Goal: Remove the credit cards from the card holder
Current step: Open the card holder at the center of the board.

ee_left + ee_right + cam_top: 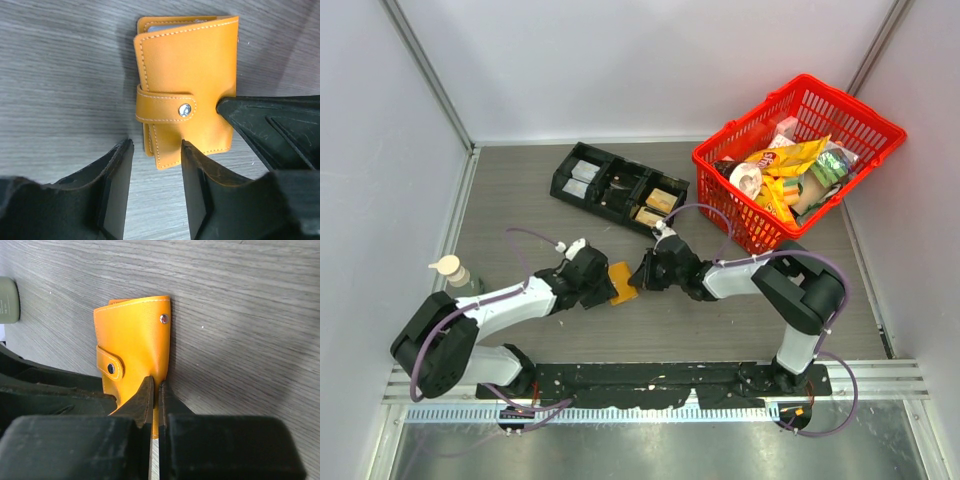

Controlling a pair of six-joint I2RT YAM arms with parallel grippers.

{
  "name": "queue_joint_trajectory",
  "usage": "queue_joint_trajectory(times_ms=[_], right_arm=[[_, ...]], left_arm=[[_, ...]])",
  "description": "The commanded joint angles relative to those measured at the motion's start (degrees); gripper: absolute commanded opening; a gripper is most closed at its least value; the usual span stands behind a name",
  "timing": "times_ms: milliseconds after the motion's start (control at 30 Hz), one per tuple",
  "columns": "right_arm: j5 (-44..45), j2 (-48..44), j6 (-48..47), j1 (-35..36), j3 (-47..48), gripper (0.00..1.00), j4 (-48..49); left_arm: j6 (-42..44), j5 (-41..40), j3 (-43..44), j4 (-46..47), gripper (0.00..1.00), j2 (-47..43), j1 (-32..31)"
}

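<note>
Where the 2 arms reach in from the near edge of the table (pixel 520 200), their claws meet over the card holder (pixel 623 283), which sits near the middle of the surface, closer to the near edge than the far one. The holder is folded shut, and its side tab (pixel 165 107) is fastened across the cover by a metal snap. A thin pale blue-grey strip shows under the cover at one end.

The left gripper (pixel 157 145) stands partly open, a moderate gap between its 2 fingers. It grips nothing, though the holder's nearest corner shows in that gap. The right gripper (pixel 156 390) is closed tight, pinching the holder's cover between its fingers at the edge opposite the tab. In the left wrist view, one of its black fingers (pixel 260 120) presses against that side of the holder. Whether the holder lies fully flat on the wood cannot be told.

Farther left, close to the left edge, a small bottle (pixel 453 272) with a pale cap stands upright.

Toward the far edge, a black compartment tray (pixel 563 180) lies at an angle left of centre with small items in its cells. In the far right corner sits a red basket (pixel 880 120) heaped with snack packets.
</note>
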Motion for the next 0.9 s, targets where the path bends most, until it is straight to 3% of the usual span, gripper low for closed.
queue_joint_trajectory(times_ms=[0,200,600,867], right_arm=[[2.0,0.9,-4.8,1.7,-0.9,0.01,-11.7],[4.5,-0.9,-5.7,2.2,-0.8,0.01,-13.3],[4.8,-0.7,-5.9,2.3,-0.9,0.01,-13.3],[4.5,0.0,-6.3,2.3,-0.8,0.01,-13.1]], left_arm=[[4.4,-7.8,5.8,-12.6,0.50,-1.7,-3.1],[6.9,-16.2,14.7,-20.0,0.42,0.3,-7.3],[10.3,-18.1,21.2,-18.8,0.33,12.7,-8.8],[10.4,-18.2,21.4,-19.2,0.36,17.8,-10.5]])
